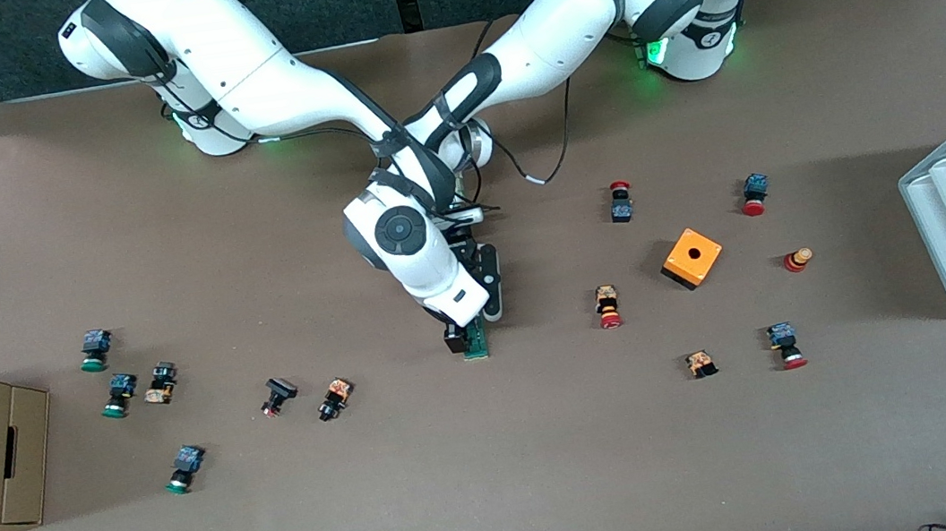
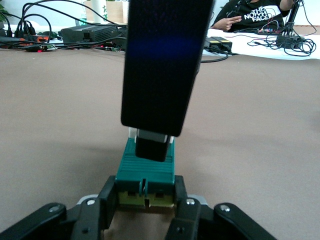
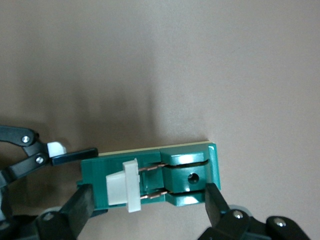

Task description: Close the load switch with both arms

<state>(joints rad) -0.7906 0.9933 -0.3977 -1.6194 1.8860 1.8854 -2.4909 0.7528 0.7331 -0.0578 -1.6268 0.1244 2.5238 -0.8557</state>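
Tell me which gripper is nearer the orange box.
Left. The left gripper clamps the load switch at its end farther from the front camera, toward the orange box. The right gripper sits at the switch's right-arm edge.

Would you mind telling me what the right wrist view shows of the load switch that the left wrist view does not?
Only the right wrist view shows the white handle with two metal blades entering the load switch. Only the left wrist view shows the switch's ribbed end gripped by the left tool, with the right tool above. Both show the green body on the brown table.
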